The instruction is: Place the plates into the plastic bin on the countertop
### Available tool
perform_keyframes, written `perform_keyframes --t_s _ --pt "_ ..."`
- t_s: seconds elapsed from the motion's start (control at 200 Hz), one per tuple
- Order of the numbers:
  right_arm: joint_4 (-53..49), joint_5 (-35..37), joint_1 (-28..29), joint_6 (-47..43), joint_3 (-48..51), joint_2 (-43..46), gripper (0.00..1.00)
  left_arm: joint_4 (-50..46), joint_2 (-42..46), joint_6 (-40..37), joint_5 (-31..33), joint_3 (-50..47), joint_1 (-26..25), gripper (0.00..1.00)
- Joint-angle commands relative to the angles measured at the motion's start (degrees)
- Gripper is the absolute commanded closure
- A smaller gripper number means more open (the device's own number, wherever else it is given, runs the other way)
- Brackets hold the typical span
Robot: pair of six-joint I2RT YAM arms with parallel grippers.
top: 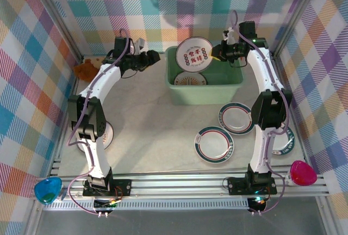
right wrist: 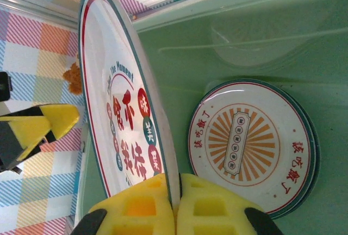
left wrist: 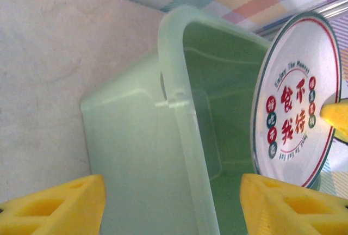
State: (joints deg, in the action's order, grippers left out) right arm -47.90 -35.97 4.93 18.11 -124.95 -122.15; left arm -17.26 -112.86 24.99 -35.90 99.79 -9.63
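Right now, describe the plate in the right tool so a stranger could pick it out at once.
Find the mint-green plastic bin at the back of the countertop. Over its far side a plate is held tilted up, pinched at its rim by the right tool. Unlike the sunburst plate lying flat in the bin, it shows big red characters.

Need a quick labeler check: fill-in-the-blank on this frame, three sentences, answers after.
1. The right fingers are shut on the lettered plate's ____.
2. Inside the plastic bin, a sunburst plate lies ____.
3. The left fingers stand ____, holding nothing, beside the bin.
Missing words: rim; flat; open.
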Motion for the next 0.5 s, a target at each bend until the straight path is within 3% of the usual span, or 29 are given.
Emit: perform_keyframes --t_s 0.0,0.495 --pt "-0.3 1.8 0.1 -0.6 -1.9 -1.0 1.00 5.3 -0.9 0.4 -0.1 2.9 1.3 0.34" --pt "-7.9 1.3 1.4 -4.1 2.0 -3.6 1.00 6.3 -1.7 1.7 -1.8 1.1 2.1 0.34"
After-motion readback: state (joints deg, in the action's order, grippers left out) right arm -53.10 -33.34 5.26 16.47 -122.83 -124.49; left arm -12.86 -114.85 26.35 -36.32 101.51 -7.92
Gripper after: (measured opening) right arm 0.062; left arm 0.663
